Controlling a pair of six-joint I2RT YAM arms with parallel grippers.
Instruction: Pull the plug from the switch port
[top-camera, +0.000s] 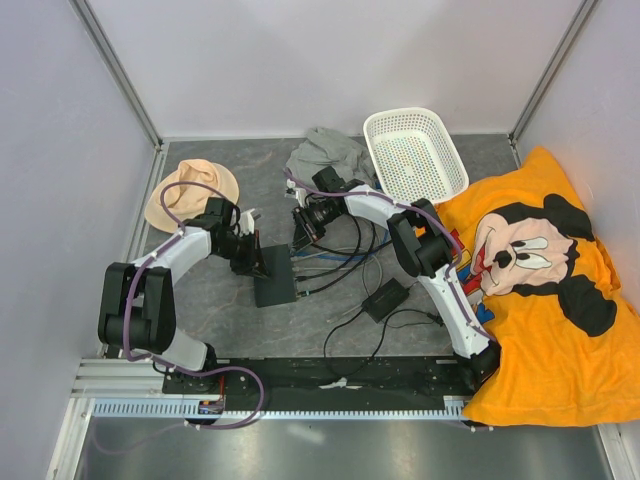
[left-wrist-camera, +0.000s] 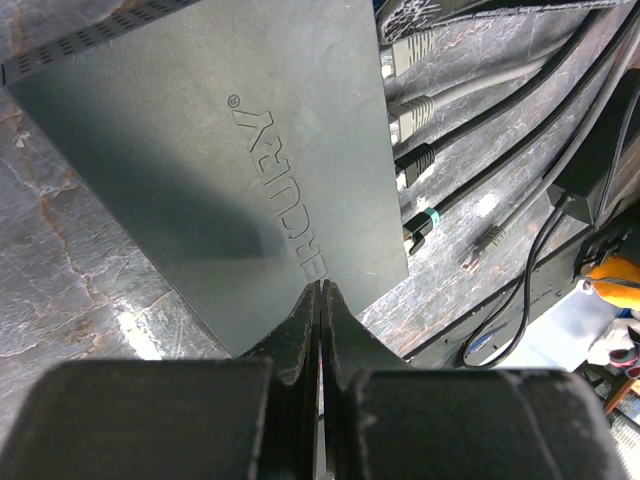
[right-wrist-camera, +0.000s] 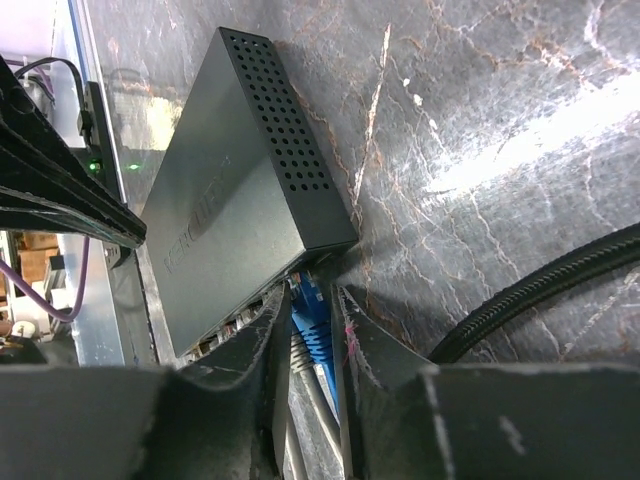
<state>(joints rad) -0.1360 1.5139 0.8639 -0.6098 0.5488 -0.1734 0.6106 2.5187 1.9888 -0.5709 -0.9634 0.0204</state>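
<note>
Plug (right-wrist-camera: 308, 312) is sitting in the port (right-wrist-camera: 298, 280); right claw (right-wrist-camera: 310, 340) is pinching it; left claw (left-wrist-camera: 320, 295), shut empty, is bracing the switch (left-wrist-camera: 200, 150); the pull is waiting.

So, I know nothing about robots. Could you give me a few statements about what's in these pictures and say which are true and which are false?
1. The left pincer is spread wide open. False: the left pincer has its fingers pressed together, at the edge of the black switch box.
2. The right pincer has a blue plug between its fingers. True.
3. Only one cable is plugged into the box. False: a row of plugs sits along one side of it.
4. The white basket stands far back, beyond both pincers. True.
</note>
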